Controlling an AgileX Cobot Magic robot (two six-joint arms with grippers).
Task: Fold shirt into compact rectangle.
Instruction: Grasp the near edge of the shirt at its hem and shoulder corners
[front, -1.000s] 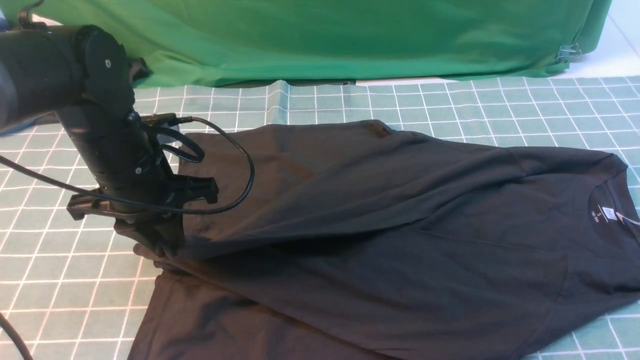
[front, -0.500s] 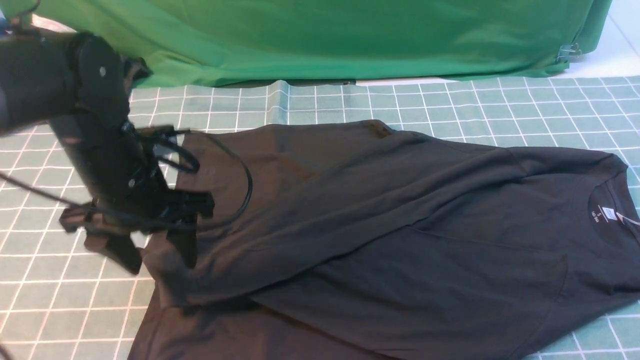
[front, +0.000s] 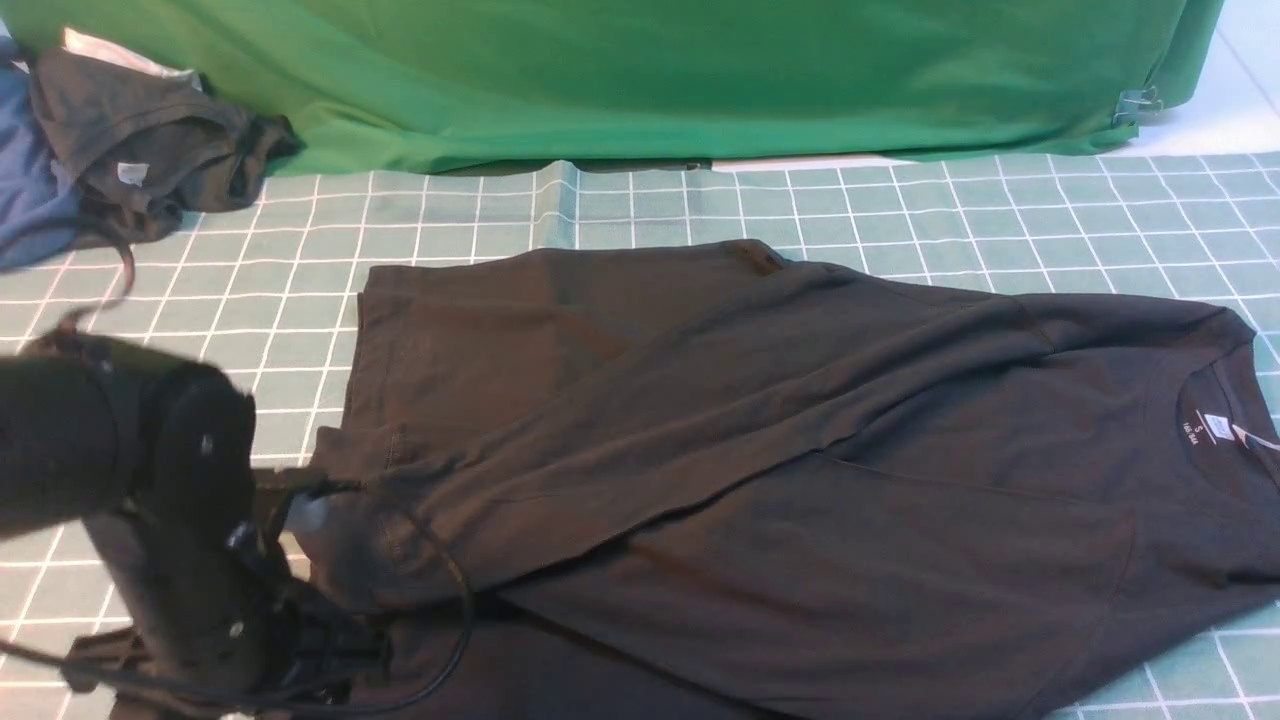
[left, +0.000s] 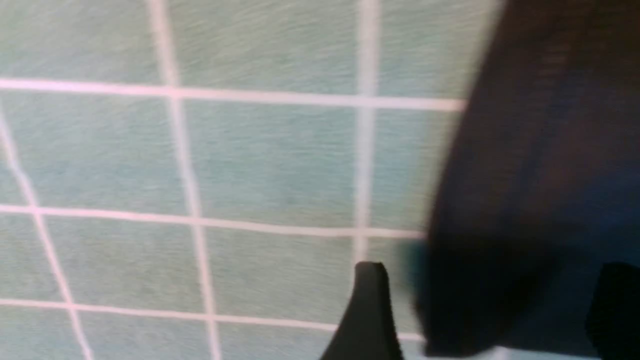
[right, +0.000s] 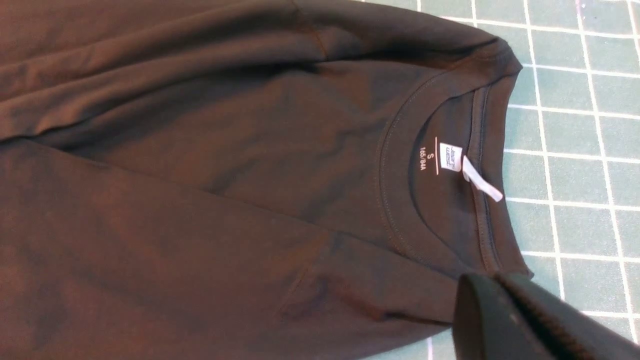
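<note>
I'm backing the left gripper (left: 492, 305), jaws now spread, off the released sleeve (front: 600, 450) toward near left. The black long-sleeved knit shirt (front: 800, 480) is lying mid-worktop (front: 900, 200), sleeve folded across. The right gripper (right: 482, 295) is staying pressed together beside the collar (right: 385, 165).

Beyond the shirt (front: 800, 450) the checkered cloth (front: 900, 200) lies open; bunched garments (front: 140, 140) crowd far left.

Black left pincer (left: 494, 270), looped cable (front: 455, 620)

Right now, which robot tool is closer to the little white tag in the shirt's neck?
Right. The right tool is shut beside the collar by the tag; the left tool is at the opposite end of the shirt.
</note>
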